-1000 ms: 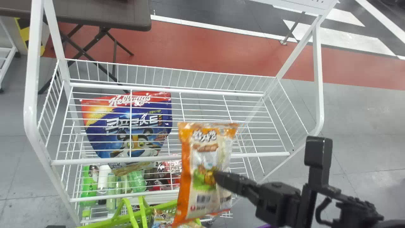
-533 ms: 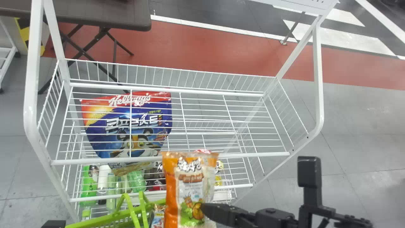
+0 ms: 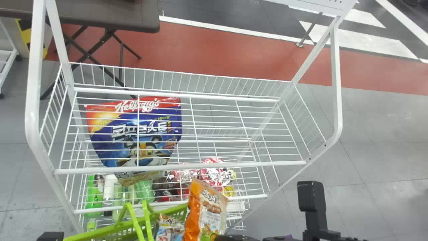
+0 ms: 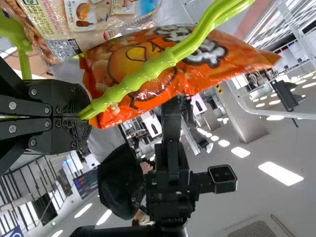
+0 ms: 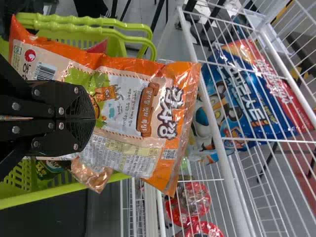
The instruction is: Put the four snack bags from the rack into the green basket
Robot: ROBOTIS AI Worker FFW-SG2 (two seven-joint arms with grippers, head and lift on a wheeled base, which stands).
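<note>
I've got the rack (image 3: 180,167) mid-scene, basket (image 3: 117,228) at its near side, snack bag (image 3: 167,230) inside. Cereal bag (image 3: 147,127) in rack's left half, behind wires. Bottles (image 3: 94,199) lower, near left; round packs (image 3: 211,171) right of them. Table (image 3: 107,16) far left, behind rack.

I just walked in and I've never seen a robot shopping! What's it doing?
It's packing snacks. The robot's right gripper holds an orange snack bag over the green basket, and its left gripper is shut on the basket's handle. Other snack packets are inside the basket. A big blue and red bag is in the white rack.
</note>
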